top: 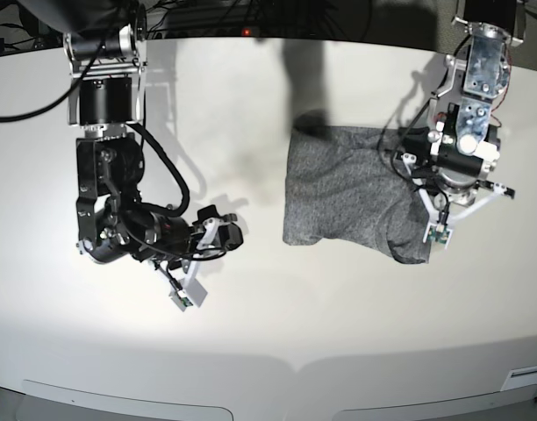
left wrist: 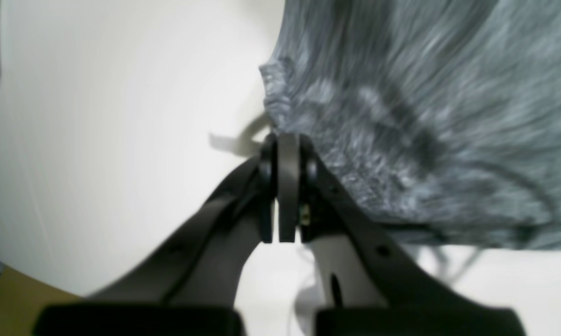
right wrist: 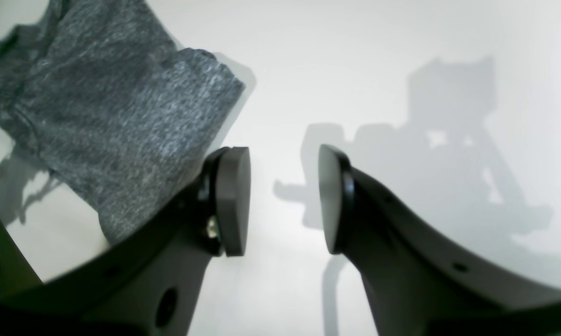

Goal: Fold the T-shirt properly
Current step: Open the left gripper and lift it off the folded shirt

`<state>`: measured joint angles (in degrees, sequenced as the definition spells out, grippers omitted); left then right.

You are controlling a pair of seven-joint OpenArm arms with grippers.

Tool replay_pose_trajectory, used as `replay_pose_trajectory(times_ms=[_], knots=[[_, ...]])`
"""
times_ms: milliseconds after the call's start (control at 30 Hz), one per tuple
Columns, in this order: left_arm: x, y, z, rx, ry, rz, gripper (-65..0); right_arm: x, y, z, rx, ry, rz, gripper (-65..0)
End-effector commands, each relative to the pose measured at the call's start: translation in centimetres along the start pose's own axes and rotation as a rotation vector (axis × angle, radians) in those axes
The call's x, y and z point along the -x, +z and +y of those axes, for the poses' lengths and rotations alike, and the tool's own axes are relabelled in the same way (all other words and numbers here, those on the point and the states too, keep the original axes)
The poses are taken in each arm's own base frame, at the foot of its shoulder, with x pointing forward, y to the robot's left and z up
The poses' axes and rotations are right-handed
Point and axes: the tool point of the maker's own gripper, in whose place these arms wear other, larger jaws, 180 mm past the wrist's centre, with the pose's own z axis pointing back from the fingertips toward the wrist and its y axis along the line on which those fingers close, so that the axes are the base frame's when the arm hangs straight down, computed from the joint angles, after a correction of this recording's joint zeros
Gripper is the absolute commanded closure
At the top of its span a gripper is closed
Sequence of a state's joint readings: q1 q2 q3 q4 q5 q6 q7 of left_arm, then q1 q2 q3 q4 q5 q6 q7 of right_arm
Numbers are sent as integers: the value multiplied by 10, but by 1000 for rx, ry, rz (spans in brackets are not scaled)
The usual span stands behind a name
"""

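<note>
The white table (top: 268,333) fills the scene, bare apart from the arms and one garment. The T-shirt (top: 356,193) lies on it as a compact grey bundle, already doubled over into a rough rectangle with one lobe drooping lower at the near corner on the left arm's side, so my judgement is that the main folds are made and only tidying remains. The left arm stands over that end of the bundle, and its left gripper (left wrist: 280,186) has its pads pressed flat together with a thin pinch of cloth between them; in its wrist view the shirt's edge lies just beyond and to the right of the closed tips, a puckered corner just past them. It has hold of that edge and is pulling it. The right arm sits well apart from the shirt, across a stretch of bare table, folded low with its wrist turned. Its right gripper (right wrist: 284,200) holds its pads apart at a middling gap with nothing between them, only the table and its own shadow beyond; the shirt shows off to the upper left of that pincer, out of reach. That posture reads as waiting clear of the work.
</note>
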<state>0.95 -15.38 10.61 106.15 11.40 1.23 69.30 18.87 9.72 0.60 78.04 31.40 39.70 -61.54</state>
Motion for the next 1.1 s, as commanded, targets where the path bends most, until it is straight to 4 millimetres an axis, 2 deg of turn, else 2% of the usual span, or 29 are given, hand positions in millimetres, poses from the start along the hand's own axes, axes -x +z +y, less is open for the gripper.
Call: replay_pose_trajectory(times_ms=[0, 100, 200, 267, 433, 567, 767, 900, 1000, 1067], knots=[[-18, 9, 14, -50, 10, -63, 0, -21, 7, -2, 6, 25, -58, -246], [-32, 25, 25, -102, 11, -124, 0, -21, 7, -2, 6, 25, -58, -246], [-33, 38, 33, -152, -1, -154, 0, -21, 7, -2, 6, 25, -57, -246], [-24, 42, 33, -166, 10, -143, 0, -21, 7, -2, 6, 25, -57, -246], [14, 40, 22, -147, 4, -50, 0, -21, 7, -2, 6, 25, -57, -246], [27, 39, 16, -133, -11, -35, 0, -21, 7, -2, 5, 25, -57, -246], [13, 41, 18, -145, 19, -119, 0, -25, 7, 3, -23, 14, -78, -246], [15, 41, 19, -148, 27, -108, 0, -28, 8, 8, -50, 4, -97, -246], [17, 40, 19, -147, 28, -95, -142, -29, 8, 8, -50, 3, -103, -246], [17, 40, 19, -147, 28, -96, -214, -37, 9, 8, -52, 2, -143, -246]])
